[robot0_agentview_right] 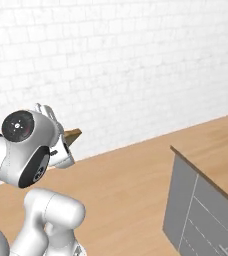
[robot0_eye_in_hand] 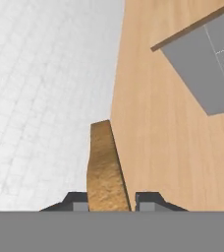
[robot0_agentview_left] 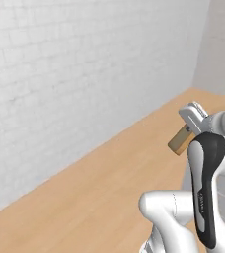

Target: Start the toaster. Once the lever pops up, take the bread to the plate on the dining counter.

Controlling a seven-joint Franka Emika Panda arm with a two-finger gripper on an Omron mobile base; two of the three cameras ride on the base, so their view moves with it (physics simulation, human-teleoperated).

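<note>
My gripper is shut on the bread, a tan slice with a darker crust, seen edge-on between the two dark fingertips. In the left base view the bread sticks out below and left of the gripper, held high over the wood floor. From the right base camera the bread shows as a brown corner poking out past the gripper, toward the wall. The toaster and the plate are out of view. I cannot tell whether the wood-topped unit at the right is the dining counter.
A white brick wall runs across the back, with light wood floor in front of it. A grey cabinet with drawer fronts under a thin wood top stands at the lower right; the same cabinet appears ahead of the hand.
</note>
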